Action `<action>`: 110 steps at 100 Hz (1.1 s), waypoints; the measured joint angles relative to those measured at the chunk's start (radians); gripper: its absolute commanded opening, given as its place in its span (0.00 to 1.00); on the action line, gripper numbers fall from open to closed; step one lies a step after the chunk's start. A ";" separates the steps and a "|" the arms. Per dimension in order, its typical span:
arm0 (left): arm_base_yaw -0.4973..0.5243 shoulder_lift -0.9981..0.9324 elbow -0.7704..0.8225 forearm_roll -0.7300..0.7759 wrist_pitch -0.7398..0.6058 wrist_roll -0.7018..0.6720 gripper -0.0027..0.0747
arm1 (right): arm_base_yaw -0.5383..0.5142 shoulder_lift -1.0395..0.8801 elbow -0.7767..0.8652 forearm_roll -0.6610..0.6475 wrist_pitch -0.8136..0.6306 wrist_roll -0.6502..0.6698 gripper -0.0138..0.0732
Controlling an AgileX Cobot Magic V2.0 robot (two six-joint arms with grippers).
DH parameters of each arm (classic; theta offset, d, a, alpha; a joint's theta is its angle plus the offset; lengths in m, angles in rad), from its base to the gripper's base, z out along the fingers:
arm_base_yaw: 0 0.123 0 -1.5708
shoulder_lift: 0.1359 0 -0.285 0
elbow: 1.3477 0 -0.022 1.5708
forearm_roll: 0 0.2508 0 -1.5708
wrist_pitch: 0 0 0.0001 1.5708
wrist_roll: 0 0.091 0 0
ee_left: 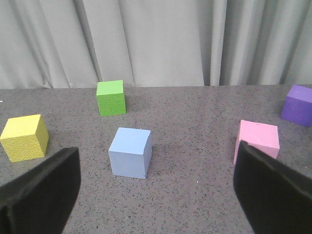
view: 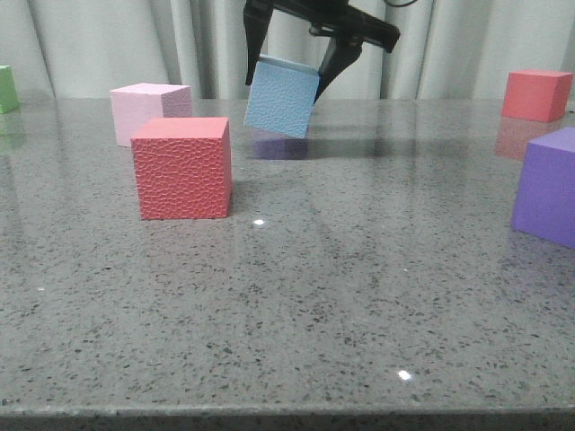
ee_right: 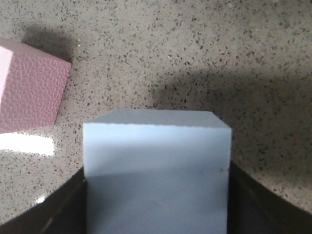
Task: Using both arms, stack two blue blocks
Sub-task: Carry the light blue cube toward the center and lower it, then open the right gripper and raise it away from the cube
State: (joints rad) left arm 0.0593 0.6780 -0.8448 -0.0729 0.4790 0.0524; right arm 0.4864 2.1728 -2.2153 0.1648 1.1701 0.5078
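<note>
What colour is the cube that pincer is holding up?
Light sky blue, seen best in the front view.

We see black hardware. The right gripper (view: pixel 292 67) shows two slim, tapering matte-black jaws below a dark angular bracket, with a thin black cable looping above it. The left gripper (ee_left: pixel 156 195) shows two broad, flat, matte-black jaws with blunt squared corners and no visible markings.

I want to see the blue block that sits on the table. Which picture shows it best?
The left wrist view: the blue block on the table sits whole and clear in the middle, ahead of the open left claw. The front and right wrist views show only the other blue block, held in the right claw.
</note>
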 measured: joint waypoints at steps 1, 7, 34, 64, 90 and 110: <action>0.000 0.000 0.000 0.000 0.000 0.000 0.84 | 0.000 0.000 0.000 0.000 -0.003 0.000 0.53; 0.000 0.000 0.000 0.000 0.000 0.000 0.84 | 0.000 0.006 0.000 0.000 -0.011 0.001 0.53; 0.000 0.000 0.000 0.000 0.000 0.000 0.84 | 0.000 0.039 0.000 0.000 -0.028 0.004 0.53; 0.000 0.000 0.000 0.000 0.009 0.000 0.84 | 0.000 0.048 0.000 0.008 -0.035 0.004 0.74; 0.000 0.000 0.000 0.000 0.011 0.000 0.84 | 0.000 0.048 0.000 0.052 -0.046 0.017 0.84; 0.000 0.000 0.000 0.000 0.024 0.000 0.84 | 0.000 0.039 0.000 0.053 -0.046 0.017 0.84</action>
State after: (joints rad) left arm 0.0593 0.6780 -0.8448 -0.0729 0.5030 0.0524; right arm 0.4864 2.2121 -2.2153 0.2177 1.1245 0.5252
